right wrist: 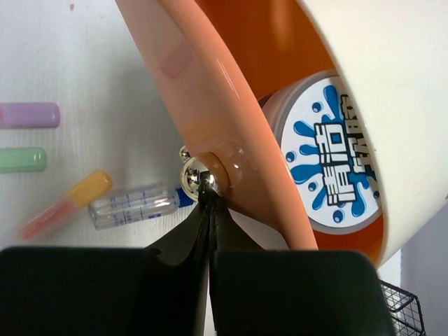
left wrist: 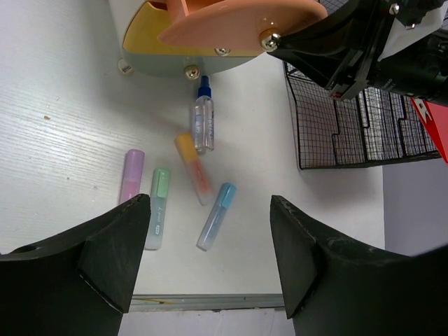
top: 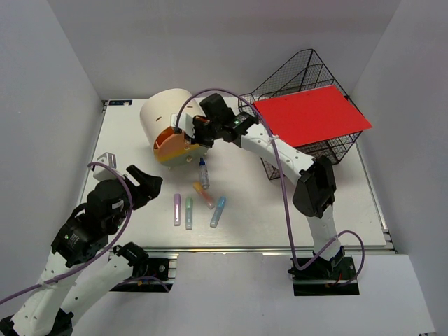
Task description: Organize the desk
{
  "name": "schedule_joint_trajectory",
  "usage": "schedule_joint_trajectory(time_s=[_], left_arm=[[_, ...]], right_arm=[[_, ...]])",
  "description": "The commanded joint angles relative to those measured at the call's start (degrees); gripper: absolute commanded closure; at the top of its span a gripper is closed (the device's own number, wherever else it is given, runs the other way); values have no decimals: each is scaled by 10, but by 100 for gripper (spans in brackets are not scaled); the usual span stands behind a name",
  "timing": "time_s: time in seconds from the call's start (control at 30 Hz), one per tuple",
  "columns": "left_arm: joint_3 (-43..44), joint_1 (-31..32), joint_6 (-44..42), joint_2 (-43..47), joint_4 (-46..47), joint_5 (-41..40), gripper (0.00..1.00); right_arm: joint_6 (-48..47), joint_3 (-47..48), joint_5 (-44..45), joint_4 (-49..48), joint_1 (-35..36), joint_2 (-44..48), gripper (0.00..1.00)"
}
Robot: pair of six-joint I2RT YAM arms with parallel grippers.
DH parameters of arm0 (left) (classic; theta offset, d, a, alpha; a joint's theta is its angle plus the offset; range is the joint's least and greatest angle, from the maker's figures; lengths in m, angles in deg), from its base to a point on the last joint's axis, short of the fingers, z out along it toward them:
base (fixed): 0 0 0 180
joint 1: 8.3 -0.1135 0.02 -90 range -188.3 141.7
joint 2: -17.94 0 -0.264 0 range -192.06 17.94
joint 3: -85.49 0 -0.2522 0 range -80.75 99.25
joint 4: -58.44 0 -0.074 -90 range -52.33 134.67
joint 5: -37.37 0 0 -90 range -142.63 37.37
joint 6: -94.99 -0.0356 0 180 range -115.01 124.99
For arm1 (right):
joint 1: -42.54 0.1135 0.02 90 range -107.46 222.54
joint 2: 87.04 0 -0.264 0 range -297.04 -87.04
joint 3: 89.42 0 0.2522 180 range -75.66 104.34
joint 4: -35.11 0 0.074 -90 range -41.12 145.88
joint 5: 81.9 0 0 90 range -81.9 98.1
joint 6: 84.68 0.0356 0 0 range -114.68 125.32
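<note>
Bench [top: 259,227], top view: white, rigid, fixed, judged not for lifting; light highlighters [top: 188,212] lie mid-bench, each best taken by its barrel | left wrist: left gripper [left wrist: 210,231] open above them | right wrist: right gripper [right wrist: 210,210] closed, tips against drawer knob [right wrist: 199,178]

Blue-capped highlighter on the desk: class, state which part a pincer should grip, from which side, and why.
Grip the blue-capped highlighter mid-barrel, coming straight down and closing across its narrow width. It lies flat on the desk with bare surface along both long sides. The orange highlighter lies close only near its cap.
</note>
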Motion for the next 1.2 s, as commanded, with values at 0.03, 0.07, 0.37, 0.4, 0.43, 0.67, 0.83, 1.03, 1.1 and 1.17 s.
schedule_joint_trajectory(time_s=[0.03,0.07,0.37,0.4,0.43,0.67,0.83,1.03,1.1,1.17], left_arm=[[3,-2,-1,0,-8,-5,21],[4,-2,-1,0,-7,-5,21],[5,-2,0,2,-9,-3,21],[5,-2,0,0,-8,-3,21],[6,-2,0,0,-7,-3,21],[12,-2,-1,-6,-5,-3,22],[22,-2,-2,-14,-11,-4,21],[24,-2,-7,-19,-2,-5,22],[30,-2,-7,-24,-3,-5,22],[31,-2,-8,-24,-5,-7,21]], right_arm=[[25,34,32,-86,-2,-9,100],[29,36,36,-92,1,-13,100],[42,50,-19,-85,-2,-8,100],[36,53,-25,-79,-2,-9,100],[29,59,-31,-71,-2,-11,100],[16,56,-36,-70,-2,-25,100],[37,75,-22,-85,-2,-39,100],[38,78,-6,-91,-4,-31,100],[37,82,-10,-76,-4,-15,100],[43,74,-16,-59,-5,9,100]])
